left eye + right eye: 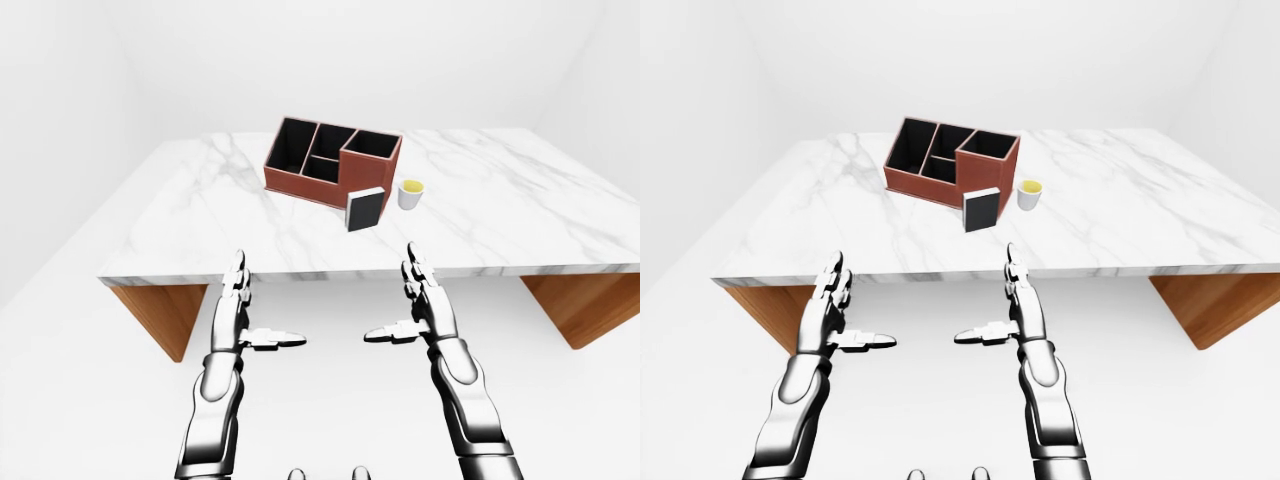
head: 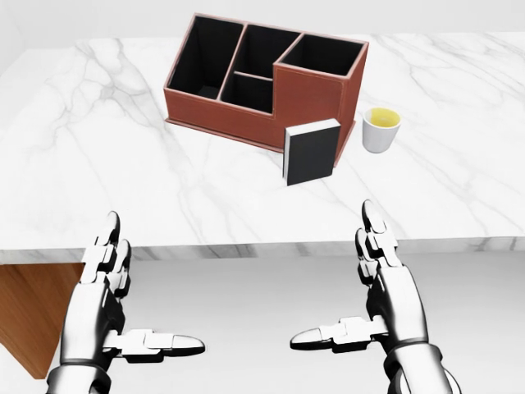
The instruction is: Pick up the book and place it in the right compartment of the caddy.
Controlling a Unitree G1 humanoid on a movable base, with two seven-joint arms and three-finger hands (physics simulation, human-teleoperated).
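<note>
A dark book (image 2: 312, 152) with a pale spine stands upright on the marble table (image 2: 98, 164), leaning against or just beside the near wall of the red-brown caddy (image 2: 308, 98). The caddy has several black-lined compartments; its right one (image 2: 321, 54) is taller and holds nothing visible. My left hand (image 2: 123, 308) is open, fingers extended, below the table's near edge at the lower left of the head view. My right hand (image 2: 361, 300) is open likewise at the lower right, below the book. Neither hand touches anything.
A small white cup (image 2: 381, 129) with yellow contents stands just right of the book and caddy. The table's near edge (image 2: 262, 249) runs across the head view above my hands. Wooden table supports (image 1: 160, 310) show at both sides in the eye views.
</note>
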